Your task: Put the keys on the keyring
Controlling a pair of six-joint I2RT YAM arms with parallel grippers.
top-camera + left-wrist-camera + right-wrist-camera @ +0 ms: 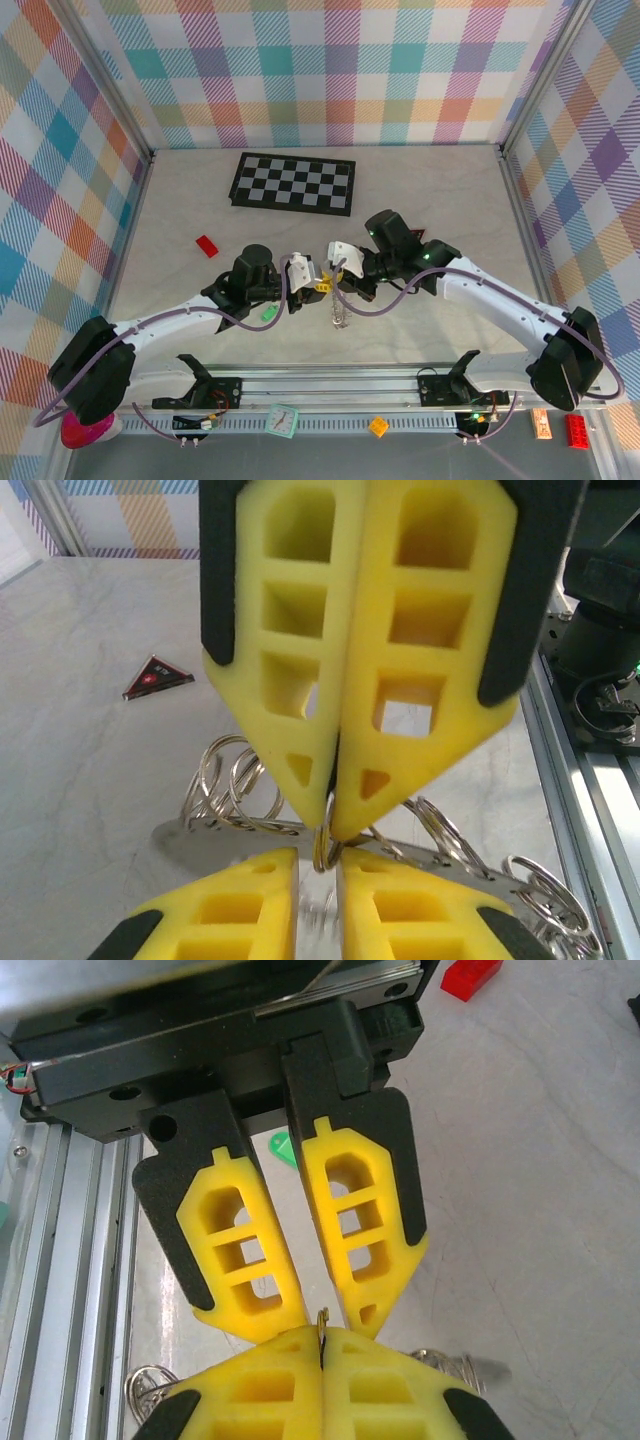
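Note:
The keyring (340, 316) hangs well above the table between my two grippers; its flat grey rim (200, 837) carries many wire loops. My right gripper (322, 1332) is shut on one small loop (323, 1318) of the keyring, also seen from the left wrist (326, 852). My left gripper (316, 868) faces it tip to tip, jaws a narrow gap apart on either side of that same loop. In the top view the left gripper (311, 283) and right gripper (336, 278) meet mid-table. A green-headed key (268, 314) lies on the table by the left arm, to the left of the left fingers (283, 1148).
A black-and-white checkerboard (293, 183) lies at the back. A red brick (207, 246) sits left of the arms, and a red triangle (157, 677) lies on the table. The aluminium rail (330, 385) runs along the near edge.

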